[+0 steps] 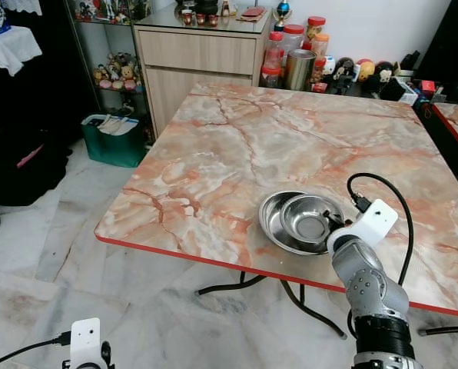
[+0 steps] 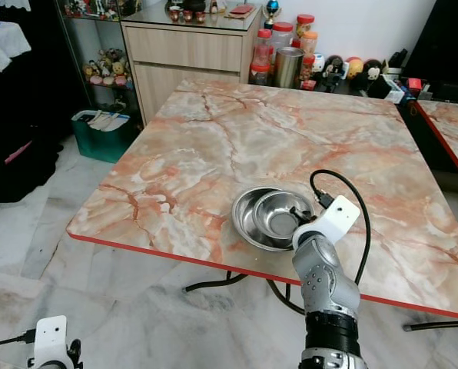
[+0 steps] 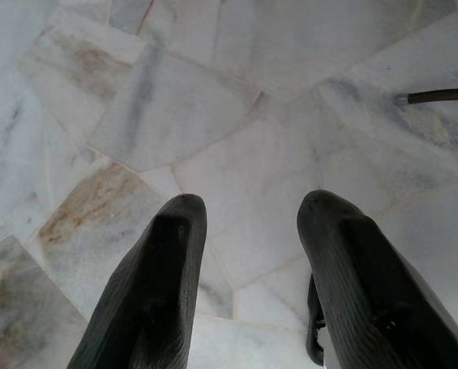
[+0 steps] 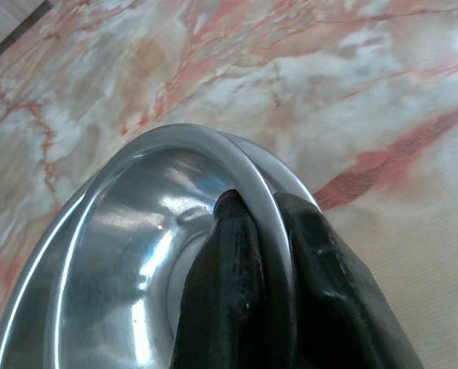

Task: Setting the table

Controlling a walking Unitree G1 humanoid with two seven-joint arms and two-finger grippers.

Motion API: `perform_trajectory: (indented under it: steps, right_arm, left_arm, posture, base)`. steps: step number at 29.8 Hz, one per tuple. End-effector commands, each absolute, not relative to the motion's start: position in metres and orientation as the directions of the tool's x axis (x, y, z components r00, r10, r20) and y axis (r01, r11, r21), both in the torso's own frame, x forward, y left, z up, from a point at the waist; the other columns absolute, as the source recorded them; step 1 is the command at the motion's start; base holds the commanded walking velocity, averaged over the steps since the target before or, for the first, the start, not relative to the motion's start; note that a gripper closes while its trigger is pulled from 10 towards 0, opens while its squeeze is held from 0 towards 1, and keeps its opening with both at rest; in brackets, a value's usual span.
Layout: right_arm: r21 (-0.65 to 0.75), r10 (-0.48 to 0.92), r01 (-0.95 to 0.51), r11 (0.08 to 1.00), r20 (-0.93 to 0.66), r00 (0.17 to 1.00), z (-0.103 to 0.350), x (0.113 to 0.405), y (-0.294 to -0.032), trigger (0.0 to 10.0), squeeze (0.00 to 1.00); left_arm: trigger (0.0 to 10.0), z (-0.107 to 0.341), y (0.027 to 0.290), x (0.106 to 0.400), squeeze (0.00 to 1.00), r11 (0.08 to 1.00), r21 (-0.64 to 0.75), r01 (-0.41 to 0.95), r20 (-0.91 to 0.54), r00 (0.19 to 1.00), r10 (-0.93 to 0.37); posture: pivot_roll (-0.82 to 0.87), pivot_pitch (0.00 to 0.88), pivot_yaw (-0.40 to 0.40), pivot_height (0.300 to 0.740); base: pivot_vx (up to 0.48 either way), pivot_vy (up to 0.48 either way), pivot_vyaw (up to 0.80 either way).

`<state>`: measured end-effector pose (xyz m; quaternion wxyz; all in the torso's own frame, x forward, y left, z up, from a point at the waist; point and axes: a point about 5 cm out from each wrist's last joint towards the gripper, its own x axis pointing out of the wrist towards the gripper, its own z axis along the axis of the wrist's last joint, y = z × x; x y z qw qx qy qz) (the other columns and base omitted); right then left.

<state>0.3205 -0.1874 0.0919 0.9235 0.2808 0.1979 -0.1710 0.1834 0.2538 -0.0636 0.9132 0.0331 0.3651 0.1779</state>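
Note:
A steel bowl (image 1: pixel 310 217) sits inside a wider steel plate (image 1: pixel 270 221) near the front edge of the orange marble table (image 1: pixel 237 146). My right gripper (image 4: pixel 263 201) reaches in from the bowl's near right side and is shut on its rim (image 4: pixel 184 138), with one finger inside the bowl and one outside. In the eye views the white wrist block (image 1: pixel 372 223) hides most of the fingers. My left gripper (image 3: pixel 252 201) hangs low at the left, open over the marble floor, holding nothing.
A wooden cabinet (image 1: pixel 198 58) stands behind the table, with jars (image 1: pixel 290 38), a metal canister (image 1: pixel 298 69) and toys (image 1: pixel 367 73) beside it. A green bin (image 1: pixel 114 138) is on the floor to the left. A second table's corner (image 1: pixel 456 123) shows at the right.

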Motion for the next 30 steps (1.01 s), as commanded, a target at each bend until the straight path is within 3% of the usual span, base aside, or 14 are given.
perform_trajectory:
  steps: [1,4,5,8,9,11,13,14,15,18,19,21,22,30]
  right_arm:
    - [0.468,-0.205,0.416,0.78,-0.436,0.876,0.0987,0.3252,-0.1881,10.0,0.0]
    - [0.472,-0.203,0.414,0.778,-0.433,0.878,0.0994,0.3258,-0.1875,10.0,0.0]
    - [0.473,-0.203,0.413,0.778,-0.433,0.878,0.0996,0.3261,-0.1874,10.0,0.15]
    - [0.473,-0.204,0.413,0.778,-0.432,0.878,0.0996,0.3263,-0.1876,10.0,0.16]
    - [0.475,-0.203,0.412,0.778,-0.431,0.879,0.0996,0.3266,-0.1878,10.0,0.29]
    - [0.475,-0.203,0.412,0.778,-0.43,0.879,0.0996,0.3266,-0.1879,10.0,0.29]
    - [0.479,-0.197,0.407,0.778,-0.428,0.882,0.0999,0.327,-0.1877,10.0,0.42]
    - [0.479,-0.197,0.407,0.778,-0.428,0.882,0.0999,0.327,-0.1877,10.0,0.42]
    - [0.481,-0.194,0.403,0.779,-0.426,0.884,0.1004,0.3275,-0.187,10.0,0.66]
    - [0.49,-0.175,0.386,0.782,-0.423,0.889,0.1007,0.3286,-0.185,10.0,0.7]
    - [0.491,-0.171,0.383,0.783,-0.421,0.891,0.1009,0.329,-0.1845,10.0,0.99]
    - [0.489,-0.168,0.378,0.786,-0.421,0.891,0.1013,0.3297,-0.1834,10.0,0.91]
    - [0.486,-0.166,0.378,0.788,-0.423,0.891,0.101,0.33,-0.1828,10.0,0.0]
    - [0.477,-0.156,0.373,0.796,-0.433,0.887,0.0994,0.3293,-0.182,10.0,0.0]
  left_arm:
    - [10.0,-0.0643,0.2528,0.1835,0.0,0.936,0.195,-0.294,-0.662,0.664,0.347]
    - [10.0,-0.0644,0.253,0.1831,0.0,0.935,0.196,-0.295,-0.662,0.664,0.348]
    - [10.0,-0.0644,0.2533,0.1829,0.0,0.935,0.197,-0.295,-0.662,0.664,0.348]
    - [10.0,-0.0644,0.2533,0.1828,0.0,0.935,0.197,-0.295,-0.661,0.664,0.349]
    - [10.0,-0.0642,0.2535,0.1828,0.0,0.935,0.197,-0.295,-0.66,0.665,0.349]
    - [10.0,-0.0642,0.2536,0.1828,0.0,0.935,0.197,-0.295,-0.659,0.666,0.349]
    - [10.0,-0.0638,0.2543,0.1828,0.0,0.934,0.199,-0.297,-0.656,0.668,0.352]
    - [10.0,-0.0638,0.2543,0.1828,0.0,0.934,0.199,-0.297,-0.656,0.668,0.352]
    - [10.0,-0.0636,0.2547,0.1828,0.0,0.934,0.199,-0.298,-0.655,0.668,0.353]
    - [10.0,-0.0636,0.2549,0.1827,0.0,0.933,0.2,-0.298,-0.655,0.667,0.354]
    - [10.0,-0.0636,0.2548,0.1827,0.0,0.933,0.2,-0.298,-0.655,0.667,0.354]
    - [10.0,-0.0636,0.2548,0.1827,0.0,0.933,0.2,-0.299,-0.655,0.667,0.354]
    - [10.0,-0.0637,0.2547,0.1825,0.0,0.933,0.2,-0.299,-0.655,0.667,0.355]
    - [10.0,-0.0634,0.254,0.1834,0.0,0.933,0.197,-0.3,-0.654,0.669,0.353]
  posture:
    - [0.13,0.0,-0.046,0.74]
    - [0.13,0.0,-0.046,0.74]
    - [0.13,0.0,-0.046,0.74]
    - [0.13,0.0,-0.046,0.74]
    - [0.13,0.0,-0.046,0.74]
    - [0.13,0.0,-0.046,0.74]
    - [0.13,0.0,-0.047,0.74]
    - [0.13,0.0,-0.047,0.74]
    - [0.13,0.0,-0.047,0.74]
    - [0.13,0.0,-0.047,0.74]
    - [0.13,0.0,-0.049,0.74]
    - [0.13,0.0,-0.049,0.74]
    - [0.13,0.0,-0.05,0.74]
    - [0.13,0.0,-0.053,0.74]
  base:
    - [0.0,0.0,0.0]
    - [0.0,0.0,0.0]
    - [0.0,0.0,0.0]
    - [0.0,0.0,0.0]
    - [0.0,0.0,0.0]
    - [0.0,0.0,0.0]
    - [0.0,0.0,0.0]
    - [0.0,0.0,0.0]
    - [0.0,0.0,0.0]
    - [0.0,0.0,0.0]
    - [0.0,0.0,0.0]
    - [0.0,0.0,0.0]
    - [0.0,0.0,0.0]
    - [0.0,0.0,0.0]
